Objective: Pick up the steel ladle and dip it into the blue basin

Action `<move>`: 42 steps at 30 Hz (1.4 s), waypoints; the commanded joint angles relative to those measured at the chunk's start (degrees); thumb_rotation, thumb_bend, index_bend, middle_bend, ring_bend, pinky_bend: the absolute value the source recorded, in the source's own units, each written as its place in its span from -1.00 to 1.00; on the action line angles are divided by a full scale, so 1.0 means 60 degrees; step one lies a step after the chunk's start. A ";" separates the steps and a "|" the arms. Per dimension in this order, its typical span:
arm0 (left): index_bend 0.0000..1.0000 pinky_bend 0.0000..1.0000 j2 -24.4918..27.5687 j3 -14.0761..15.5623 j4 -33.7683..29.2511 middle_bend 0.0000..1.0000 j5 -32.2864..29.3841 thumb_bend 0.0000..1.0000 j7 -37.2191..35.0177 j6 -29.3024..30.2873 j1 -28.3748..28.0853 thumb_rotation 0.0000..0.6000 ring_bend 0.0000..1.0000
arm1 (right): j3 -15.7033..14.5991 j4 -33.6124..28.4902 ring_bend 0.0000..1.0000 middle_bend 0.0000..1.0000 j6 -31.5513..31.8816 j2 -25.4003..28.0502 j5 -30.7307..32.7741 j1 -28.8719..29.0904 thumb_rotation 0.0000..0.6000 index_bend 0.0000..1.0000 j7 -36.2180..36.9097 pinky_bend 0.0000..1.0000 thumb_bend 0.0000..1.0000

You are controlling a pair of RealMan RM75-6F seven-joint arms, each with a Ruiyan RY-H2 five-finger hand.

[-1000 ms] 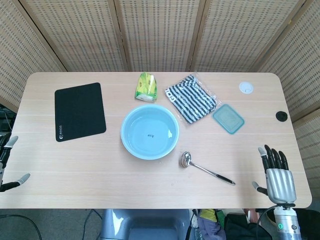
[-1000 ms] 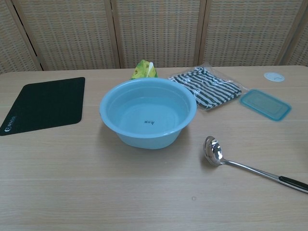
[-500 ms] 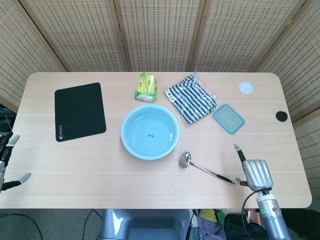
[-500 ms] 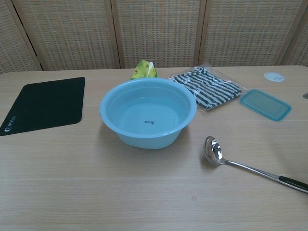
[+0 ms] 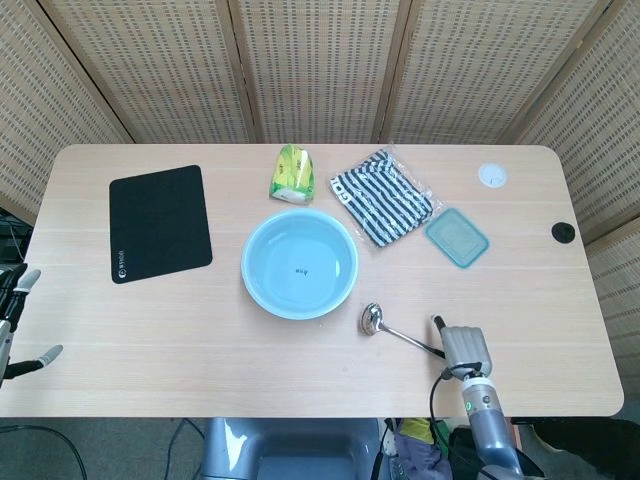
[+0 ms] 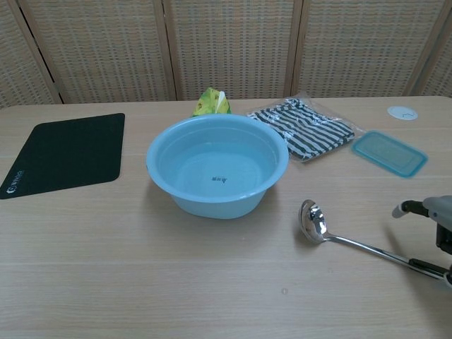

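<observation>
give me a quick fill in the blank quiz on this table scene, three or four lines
1. The steel ladle lies on the table with its bowl end pointing toward the blue ____.
2. The right hand is over the ladle's ____ end.
3. The mat left of the blue basin is ____ in colour.
4. The teal lid lies beside the ____ cloth packet.

Missing words: basin; handle; black; striped

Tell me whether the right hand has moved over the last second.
Yes. In the head view the right hand has travelled left along the table's near edge, from the right corner to the black handle end of the steel ladle, which lies unmoved.
</observation>
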 commanded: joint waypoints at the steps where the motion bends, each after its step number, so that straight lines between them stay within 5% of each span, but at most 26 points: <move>1: -1.00 -1.00 -0.0005 -0.0003 0.0002 -1.00 -0.0006 -1.00 0.0009 -0.0008 -0.0006 1.00 -1.00 | -0.0058 0.0480 0.93 0.95 0.0153 -0.0302 0.0018 0.0136 1.00 -0.71 -0.0045 1.00 -1.00; 26: -1.00 -1.00 -0.0106 0.0007 -0.0011 -1.00 -0.0067 -1.00 0.0233 -0.0157 -0.0075 1.00 -1.00 | 0.0331 0.3361 0.93 0.95 0.0440 -0.1368 -0.0181 0.0473 1.00 -0.70 0.0207 1.00 -1.00; 31: -1.00 -1.00 -0.0100 0.0001 -0.0006 -1.00 -0.0089 -1.00 0.0203 -0.0163 -0.0076 1.00 -1.00 | 0.0368 0.2925 0.93 0.95 0.0208 -0.1224 0.0005 0.0437 1.00 -0.64 0.0295 1.00 -1.00; 34: -1.00 -1.00 -0.0091 0.0009 -0.0004 -1.00 -0.0088 -1.00 0.0190 -0.0180 -0.0081 1.00 -1.00 | 0.0509 0.2280 0.93 0.95 -0.0082 -0.0971 0.0326 0.0389 1.00 -0.42 0.0574 1.00 -0.96; 42: -1.00 -1.00 -0.0062 0.0018 -0.0007 -1.00 -0.0074 -1.00 0.0121 -0.0169 -0.0074 1.00 -1.00 | 0.0742 0.1824 0.93 0.95 -0.0084 -0.0887 0.0820 0.0491 1.00 -0.15 0.0706 1.00 -0.65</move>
